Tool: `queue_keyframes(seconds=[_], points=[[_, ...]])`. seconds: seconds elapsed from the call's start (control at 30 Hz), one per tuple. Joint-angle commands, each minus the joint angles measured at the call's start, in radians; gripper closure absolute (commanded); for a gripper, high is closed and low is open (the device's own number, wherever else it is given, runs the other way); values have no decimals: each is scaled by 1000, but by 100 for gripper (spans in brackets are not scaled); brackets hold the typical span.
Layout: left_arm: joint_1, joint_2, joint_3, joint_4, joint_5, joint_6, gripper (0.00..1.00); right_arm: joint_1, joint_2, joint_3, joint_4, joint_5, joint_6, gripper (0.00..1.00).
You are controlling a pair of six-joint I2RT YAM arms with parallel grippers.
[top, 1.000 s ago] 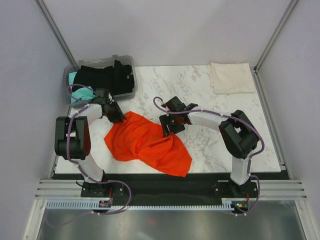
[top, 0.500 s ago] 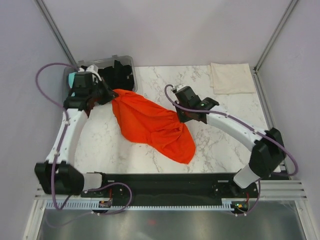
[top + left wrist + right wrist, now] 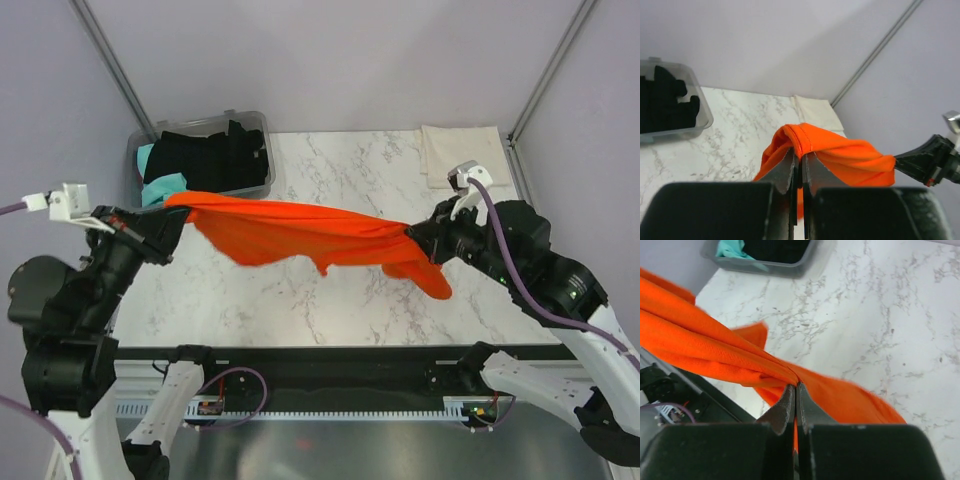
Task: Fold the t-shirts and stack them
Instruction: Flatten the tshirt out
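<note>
The clear grey bin (image 3: 268,165) at the worktop's (image 3: 350,165) far left corner holds black t-shirts (image 3: 215,150) and a teal one (image 3: 160,185). The orange-red t-shirt (image 3: 290,230) hangs stretched above the worktop's middle. The left claw (image 3: 176,214) is pinched tight on one end and the right claw (image 3: 412,233) on the other. A folded cream-white t-shirt (image 3: 462,155) lies at the far right corner, with open marble between it and the bin.
</note>
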Motion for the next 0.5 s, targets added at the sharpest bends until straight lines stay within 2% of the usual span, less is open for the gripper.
queue_keyframes(seconds=[0.0, 0.1, 0.2, 0.33, 0.37, 0.4, 0.43, 0.47], points=[[13, 15, 59, 42, -17, -51, 98, -14, 18, -14, -159, 10, 7, 100], [13, 87, 16, 39, 22, -85, 98, -14, 78, -34, -159, 50, 39, 100], [13, 206, -79, 39, 48, -55, 98, -15, 168, -78, -123, 133, 41, 100], [13, 394, -186, 57, -12, 2, 98, -56, 320, -127, -2, 168, -17, 100], [13, 447, -179, 54, -59, 14, 96, -114, 404, -118, 46, 135, -20, 98], [9, 522, -172, 65, -81, 39, 89, -148, 450, -103, 60, 102, -24, 94], [7, 572, -160, 60, -96, 57, 71, -179, 498, -85, 81, 76, -28, 88], [7, 610, -110, 42, -146, 74, 61, -219, 542, -40, 80, 53, -33, 79]])
